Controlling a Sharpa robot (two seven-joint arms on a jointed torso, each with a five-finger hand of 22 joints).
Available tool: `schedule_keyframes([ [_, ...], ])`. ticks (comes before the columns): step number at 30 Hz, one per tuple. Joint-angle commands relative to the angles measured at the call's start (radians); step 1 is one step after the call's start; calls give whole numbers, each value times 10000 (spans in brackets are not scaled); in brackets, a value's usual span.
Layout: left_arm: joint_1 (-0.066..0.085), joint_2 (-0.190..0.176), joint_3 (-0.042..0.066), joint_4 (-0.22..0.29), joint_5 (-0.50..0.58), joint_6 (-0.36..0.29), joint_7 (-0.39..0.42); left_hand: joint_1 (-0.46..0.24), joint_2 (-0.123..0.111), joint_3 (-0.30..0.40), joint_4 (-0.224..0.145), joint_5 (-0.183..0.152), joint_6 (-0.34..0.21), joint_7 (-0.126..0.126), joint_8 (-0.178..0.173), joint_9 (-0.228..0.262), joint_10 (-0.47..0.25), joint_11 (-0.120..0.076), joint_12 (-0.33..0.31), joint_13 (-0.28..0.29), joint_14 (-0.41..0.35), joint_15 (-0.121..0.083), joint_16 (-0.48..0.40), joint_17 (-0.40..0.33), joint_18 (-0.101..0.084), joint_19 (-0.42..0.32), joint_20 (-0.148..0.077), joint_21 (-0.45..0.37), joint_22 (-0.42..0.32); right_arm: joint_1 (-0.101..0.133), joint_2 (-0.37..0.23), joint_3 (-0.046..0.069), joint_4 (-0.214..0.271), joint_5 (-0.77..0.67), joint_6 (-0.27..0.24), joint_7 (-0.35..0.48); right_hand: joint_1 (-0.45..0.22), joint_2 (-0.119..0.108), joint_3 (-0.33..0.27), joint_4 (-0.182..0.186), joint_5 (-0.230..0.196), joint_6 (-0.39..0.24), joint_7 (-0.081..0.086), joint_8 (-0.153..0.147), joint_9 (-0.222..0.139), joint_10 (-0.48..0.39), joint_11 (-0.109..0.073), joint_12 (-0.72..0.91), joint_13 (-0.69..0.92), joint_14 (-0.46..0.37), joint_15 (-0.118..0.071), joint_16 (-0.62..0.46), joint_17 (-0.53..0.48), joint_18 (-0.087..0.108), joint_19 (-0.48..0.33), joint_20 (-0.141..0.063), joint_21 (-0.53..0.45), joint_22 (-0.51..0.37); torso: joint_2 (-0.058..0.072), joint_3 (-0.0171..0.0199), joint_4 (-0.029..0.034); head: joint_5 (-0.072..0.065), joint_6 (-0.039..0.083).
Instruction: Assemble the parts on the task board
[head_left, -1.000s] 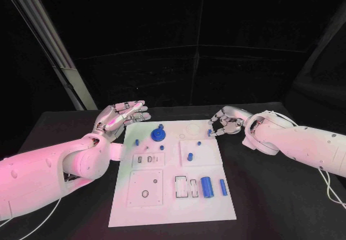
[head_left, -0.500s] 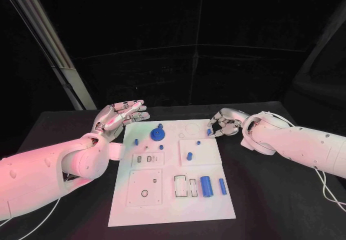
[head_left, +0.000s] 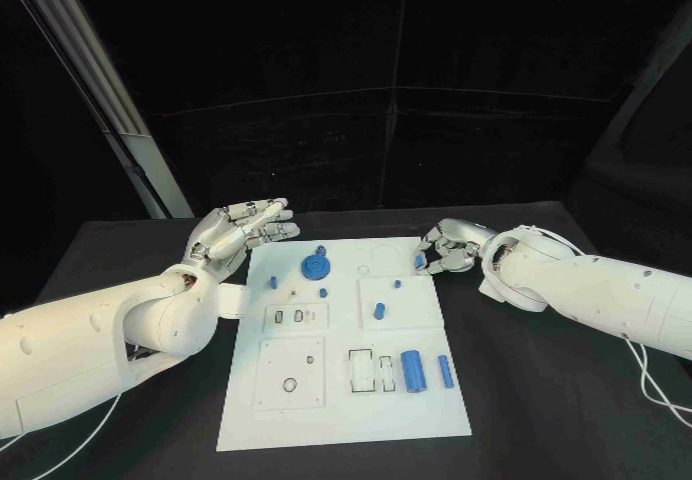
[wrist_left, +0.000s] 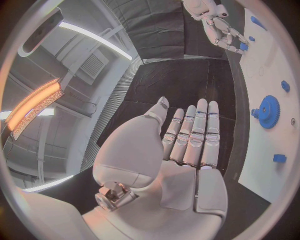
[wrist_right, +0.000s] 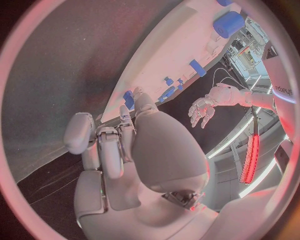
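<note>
The white task board lies in the middle of the black table. On it are a blue gear, small blue pegs, a thick blue cylinder and a slim blue bar. My right hand is at the board's far right edge, fingers curled, pinching a small blue part just above the board; the right wrist view shows that part at my fingertips. My left hand is raised beside the board's far left corner, fingers straight and apart, holding nothing.
The board has empty rectangular slots and a recessed plate with a hole near its front. Black table surface surrounds the board. A slanted metal post stands at the back left.
My left hand's fingers have stayed straight and practically still. My right hand has stayed in nearly the same place, still holding the small blue part.
</note>
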Motion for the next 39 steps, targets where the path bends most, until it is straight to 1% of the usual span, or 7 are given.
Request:
schedule_keyframes([
  [1, 11, 12, 8, 0, -16, 135, 39, -94, -30, 6, -70, 40, 14, 416, -49, -13, 0, 45, -35, -16, 35, 1, -46, -10, 43, 67, 5, -50, -16, 3, 26, 2, -10, -52, 86, 92, -10, 127, 82, -2, -50, 85, 0, 45, 4, 59, -27, -49, 482, 1040, 45, 45, 2632, -93, 27, -31, 62, 7, -1, -1, -4, -3, -2],
  [14, 11, 16, 8, -17, -16, 145, 26, -92, -32, 25, -95, 40, 21, 411, -56, -10, 8, 41, -43, -13, 48, -1, -56, -15, 45, 79, 5, -63, -28, -12, 85, 2, -69, -53, 118, 116, -18, 333, 250, -1, -113, 346, -57, 85, -3, 90, -74, -7, 531, 1040, 9, 45, 2632, -96, 29, -58, 82, 36, -1, -4, -5, 40, -43],
  [17, 11, 18, 8, -19, -16, 148, 21, -92, -32, 25, -95, 40, 21, 411, -56, -10, 8, 41, -43, -13, 48, -1, -56, -15, 45, 79, 5, -63, -28, -13, 83, 2, -77, -53, 109, 112, 24, 439, 355, -19, -47, 521, -121, 133, 9, 103, -123, 10, 552, 1040, -25, 45, 2632, -97, 35, -79, 92, 53, -5, -2, -2, 28, -72],
  [19, 11, 17, 8, -19, -16, 149, 18, -92, -32, 25, -95, 40, 21, 411, -56, -10, 8, 41, -43, -13, 48, -1, -56, -15, 45, 79, 5, -63, -28, -14, 82, 2, -86, -53, 91, 100, 163, 614, 580, -95, -199, 825, -242, 226, 37, 108, -229, 14, 564, 1040, -109, 45, 2632, -94, 34, -140, 98, 60, -5, -5, -2, 18, -80],
  [25, 11, 12, 8, -19, -16, 149, 14, -92, -32, 25, -95, 40, 21, 411, -56, -10, 8, 41, -43, -13, 48, -1, -56, -15, 45, 79, 5, -63, -28, -14, 92, 2, -91, -129, 24, 105, 299, 797, 934, -234, -417, 1196, -397, 320, 70, 115, -365, 3, 571, 1040, -233, 45, 2632, -98, 36, -261, 105, 73, -5, -2, -10, 15, -88],
  [34, 11, -1, 8, -19, -16, 144, 8, -92, -32, 25, -95, 40, 21, 411, -56, -10, 8, 41, -43, -13, 48, -1, -56, -15, 45, 79, 5, -63, -28, -16, 111, 2, 16, -145, -944, 369, 98, 857, 1175, -217, -701, 1367, -470, 316, 69, 176, -430, 50, 634, 1040, -309, 45, 2632, -119, 83, -350, 142, 163, -4, -3, -1, 26, -98],
  [39, 11, -30, 8, -7, -16, 144, -2, -95, -32, 31, -101, 40, 21, 410, -60, -10, 8, 41, -48, -13, 49, -1, -62, -17, 45, 83, 6, -69, -34, -16, 33, 4, 279, 266, -1485, 165, -322, 785, 1125, 18, -728, 1286, -437, 207, 26, 168, -406, 23, 619, 1040, -289, 45, 2632, -125, 87, -349, 144, 167, -28, -18, -5, 6, -98],
])
